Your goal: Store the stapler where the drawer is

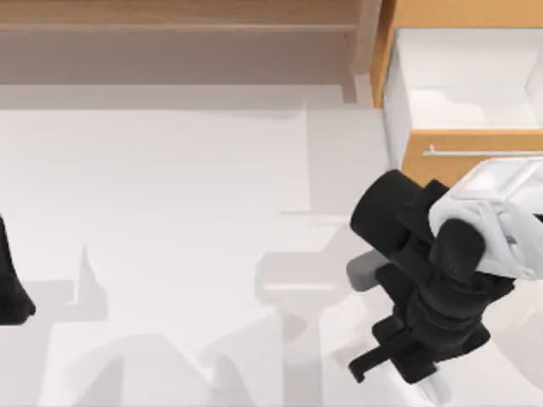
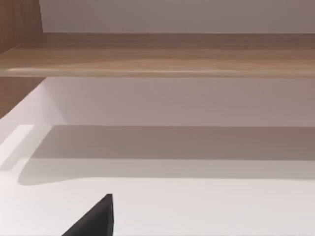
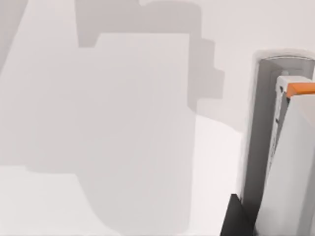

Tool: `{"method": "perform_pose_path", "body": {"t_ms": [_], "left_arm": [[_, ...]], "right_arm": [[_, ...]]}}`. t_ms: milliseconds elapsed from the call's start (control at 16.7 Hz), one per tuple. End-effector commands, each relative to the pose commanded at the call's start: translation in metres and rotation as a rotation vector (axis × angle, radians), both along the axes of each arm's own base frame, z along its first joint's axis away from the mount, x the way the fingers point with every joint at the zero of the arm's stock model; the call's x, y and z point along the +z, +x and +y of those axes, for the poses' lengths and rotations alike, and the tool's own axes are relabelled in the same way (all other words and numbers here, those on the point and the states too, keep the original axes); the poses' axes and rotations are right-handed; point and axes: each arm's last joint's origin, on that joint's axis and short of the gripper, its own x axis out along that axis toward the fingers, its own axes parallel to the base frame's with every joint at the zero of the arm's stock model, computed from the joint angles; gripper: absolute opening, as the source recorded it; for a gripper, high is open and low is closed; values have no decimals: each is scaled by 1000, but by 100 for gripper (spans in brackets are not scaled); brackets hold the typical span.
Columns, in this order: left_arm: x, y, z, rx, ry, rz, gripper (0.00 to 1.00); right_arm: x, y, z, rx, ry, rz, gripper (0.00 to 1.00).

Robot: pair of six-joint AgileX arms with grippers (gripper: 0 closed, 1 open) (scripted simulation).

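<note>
— While the right gripper (image 1: 399, 369) clamps the stapler (image 3: 288, 162), where does it hang?
— Near the drawer (image 1: 475, 140), before its front. It stands open, white inside bared, seemingly ready to receive it.
— And around?
— White table (image 1: 170, 212); a brown shelf (image 1: 170, 17) beside the drawer; the left arm (image 1: 10, 288) parked far from it.

The drawer (image 1: 462, 93) stands at the desk's far right corner, pulled open: its white inside faces up, and its light orange-brown wooden front with a thin horizontal silver bar handle (image 1: 484, 153) points toward the near edge. The stapler (image 3: 283, 147) appears in the right wrist view as a slim, elongated white-and-silver body with a dark grey strip along its length, seemingly upright, with an orange tip at one end.
</note>
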Motion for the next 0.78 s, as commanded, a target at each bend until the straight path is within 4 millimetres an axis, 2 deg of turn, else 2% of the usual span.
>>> {"method": "perform_pose_path", "body": {"t_ms": [180, 360, 600, 780], "left_arm": [[0, 0, 0, 0, 0, 0, 100], [0, 0, 0, 0, 0, 0, 100], [0, 0, 0, 0, 0, 0, 100], [0, 0, 0, 0, 0, 0, 100]], "right_arm": [[-2, 0, 0, -1, -3, 3, 0], [17, 16, -2, -24, 20, -55, 0], [72, 63, -12, -97, 54, -203, 0], [116, 107, -31, -173, 54, -308, 0]]}}
